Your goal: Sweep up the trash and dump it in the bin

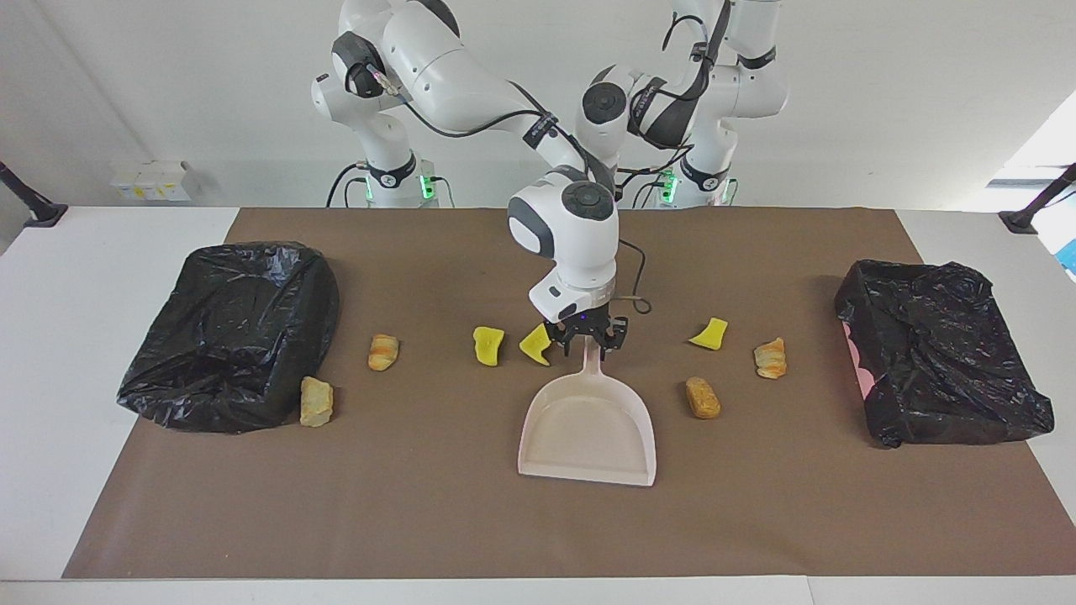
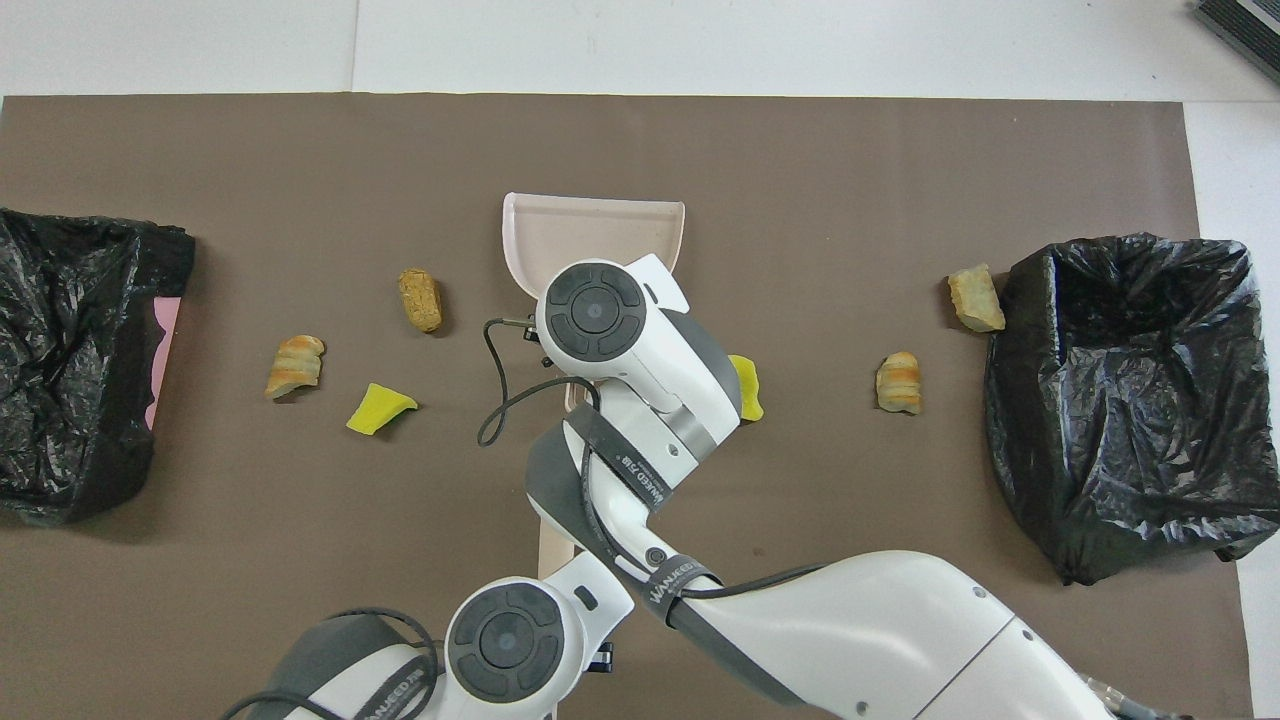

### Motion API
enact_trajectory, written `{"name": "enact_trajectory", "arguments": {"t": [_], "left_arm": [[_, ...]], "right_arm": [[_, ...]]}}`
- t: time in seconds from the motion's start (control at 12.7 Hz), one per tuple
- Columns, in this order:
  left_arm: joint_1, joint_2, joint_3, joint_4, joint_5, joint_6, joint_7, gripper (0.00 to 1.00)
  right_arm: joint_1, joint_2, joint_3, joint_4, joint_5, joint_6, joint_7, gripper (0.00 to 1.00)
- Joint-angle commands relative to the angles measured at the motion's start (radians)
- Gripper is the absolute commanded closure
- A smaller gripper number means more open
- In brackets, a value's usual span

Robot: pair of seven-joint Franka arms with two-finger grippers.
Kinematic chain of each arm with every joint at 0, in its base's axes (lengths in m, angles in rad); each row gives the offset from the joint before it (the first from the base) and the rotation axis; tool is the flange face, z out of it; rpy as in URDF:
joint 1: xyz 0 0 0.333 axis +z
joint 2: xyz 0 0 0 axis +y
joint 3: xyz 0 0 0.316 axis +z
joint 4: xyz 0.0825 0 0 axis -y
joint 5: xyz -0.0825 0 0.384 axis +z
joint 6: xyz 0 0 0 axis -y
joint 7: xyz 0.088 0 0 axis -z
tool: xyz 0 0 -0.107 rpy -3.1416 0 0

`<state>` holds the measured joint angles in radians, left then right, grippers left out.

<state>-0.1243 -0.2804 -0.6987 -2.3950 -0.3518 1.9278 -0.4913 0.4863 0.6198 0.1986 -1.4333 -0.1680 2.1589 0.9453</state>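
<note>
We see the right end effector [image 1: 593, 340] down at the tip of the dustpan [image 1: 588, 433] handle, set around it. We cannot tell whether it is clamped on the handle or apart from it. The dustpan lies flat mid-bench on the brown mat [image 1: 420, 521], with its mouth away from the robots.

The left end effector is hidden under its wrist [image 2: 505, 645], low at the robots' edge of the mat. A beige strip [image 2: 553, 540] pokes out from under that arm, and we cannot tell whether it is held.

All 7 pieces of trash lie on the mat, none in a bin.
- 2 yellow chunks [image 1: 487, 345] [image 1: 535, 344] sit beside the handle toward the right arm's end, 1 of them just beside the right end effector.
- The 3rd yellow chunk [image 1: 709, 334] is toward the left arm's end, near 2 tan lumps [image 1: 770, 358] [image 1: 702, 397].
- The other 2 tan lumps [image 1: 382, 351] [image 1: 316, 401] lie toward the right arm's end, 1 of them against the bagged bin [image 1: 231, 332] there.

A 2nd bin [image 1: 941, 361] sits at the left arm's end.
</note>
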Motion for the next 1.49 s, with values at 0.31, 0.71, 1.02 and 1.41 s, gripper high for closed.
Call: {"name": "enact_trajectory", "arguments": {"t": [0.31,0.71,1.02,1.41], "left_arm": [[0.008,-0.118,0.211,-0.001,0.233,-0.099,0.221,1.00],[0.025,-0.082,0.402,-0.004,0.301,-0.090,0.310,1.00],[0.022,0.010,0.611,0.048,0.422,-0.044,0.423,1.00],[0.023,0.170,0.722,0.157,0.505,-0.035,0.433,1.00]], "right_arm": [[-0.017,-0.005,0.004,-0.004,-0.021,-0.014,-0.048,1.00],[-0.072,-0.089,0.005,-0.012,-0.008,-0.085,-0.190,1.00],[-0.178,-0.169,0.005,-0.015,0.057,-0.213,-0.503,1.00],[-0.255,-0.227,0.005,-0.073,0.140,-0.335,-0.954,1.00]]}}
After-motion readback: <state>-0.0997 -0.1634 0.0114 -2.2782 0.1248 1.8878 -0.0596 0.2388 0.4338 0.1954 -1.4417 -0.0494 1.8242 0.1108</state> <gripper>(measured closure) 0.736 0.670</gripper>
